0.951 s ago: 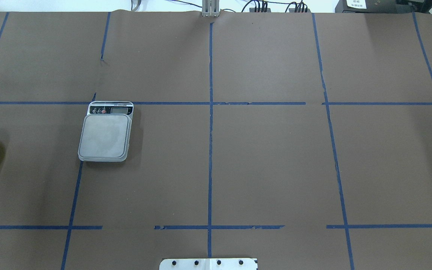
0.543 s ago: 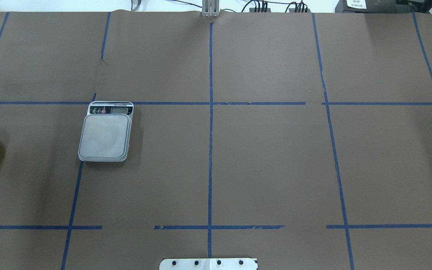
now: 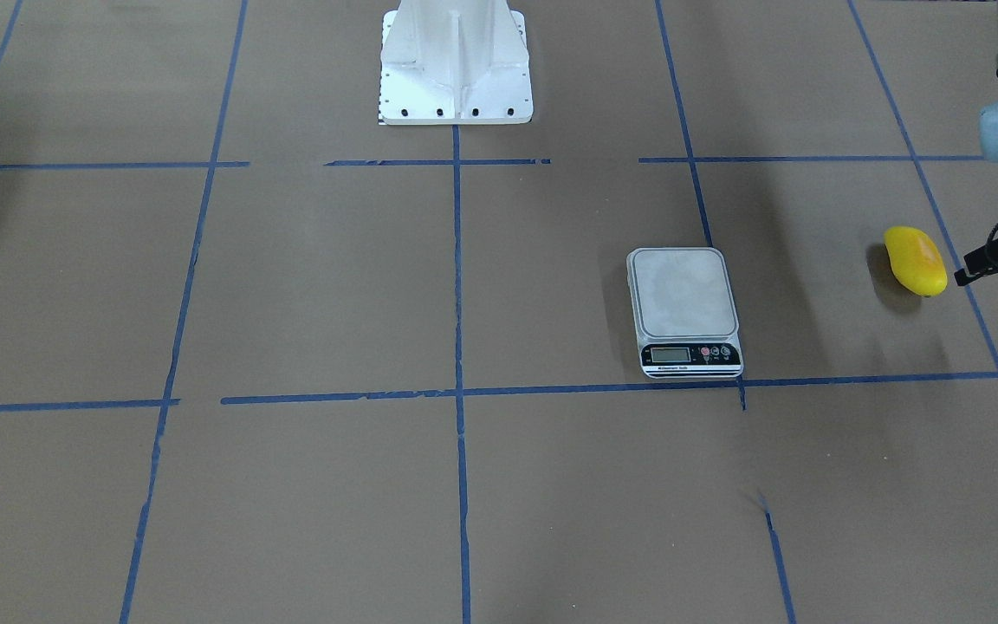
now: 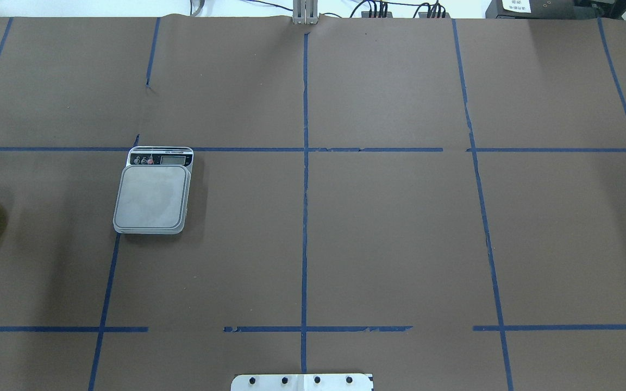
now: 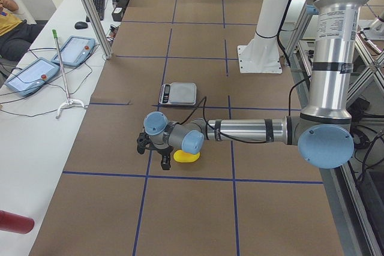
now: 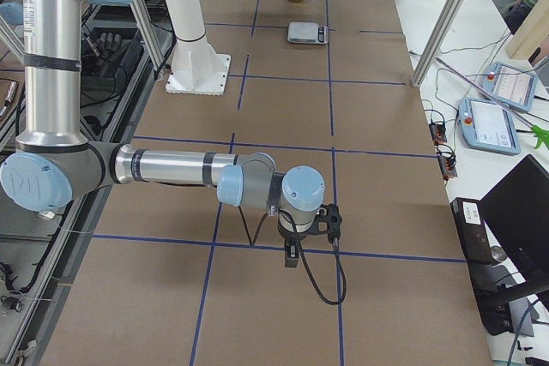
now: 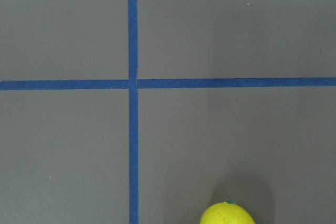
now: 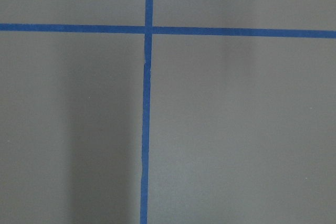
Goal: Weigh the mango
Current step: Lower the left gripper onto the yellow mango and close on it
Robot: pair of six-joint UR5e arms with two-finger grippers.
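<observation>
No shift of mango (image 3: 915,260) or scale (image 3: 683,303); left tool (image 5: 152,156), right tool (image 6: 310,236): state indiscernible

We can read no text in any view — the scale (image 3: 683,299) carries a line of print under its display (image 3: 670,354), too small to make out. The display itself shows us no legible digits.
</observation>
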